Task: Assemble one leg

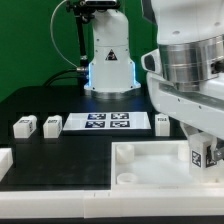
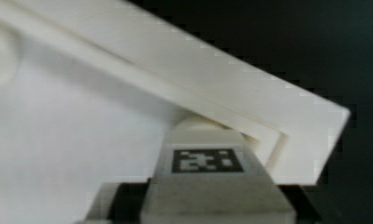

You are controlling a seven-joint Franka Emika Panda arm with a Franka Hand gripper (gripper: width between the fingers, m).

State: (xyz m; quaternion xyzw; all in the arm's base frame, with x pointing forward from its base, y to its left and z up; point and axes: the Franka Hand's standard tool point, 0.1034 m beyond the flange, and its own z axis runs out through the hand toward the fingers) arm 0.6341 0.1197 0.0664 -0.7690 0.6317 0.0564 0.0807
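Observation:
My gripper (image 1: pixel 200 160) is shut on one leg (image 1: pixel 199 154), a small white block with a black-and-white tag. It holds the leg at the corner of the large white tray-like piece (image 1: pixel 150 166) on the exterior view's right. In the wrist view the leg (image 2: pixel 204 160) sits between my dark fingers (image 2: pixel 126 203). Its far end reaches into the raised corner of the tray-like piece (image 2: pixel 94 110). I cannot tell whether it is seated in a socket. Three more legs lie on the black table: two at the left (image 1: pixel 24 127) (image 1: pixel 52 125) and one right of the marker board (image 1: pixel 163 122).
The marker board (image 1: pixel 105 122) lies flat at the middle of the table. The arm's white base (image 1: pixel 108 55) stands behind it. A white piece (image 1: pixel 4 160) shows at the left edge of the exterior view.

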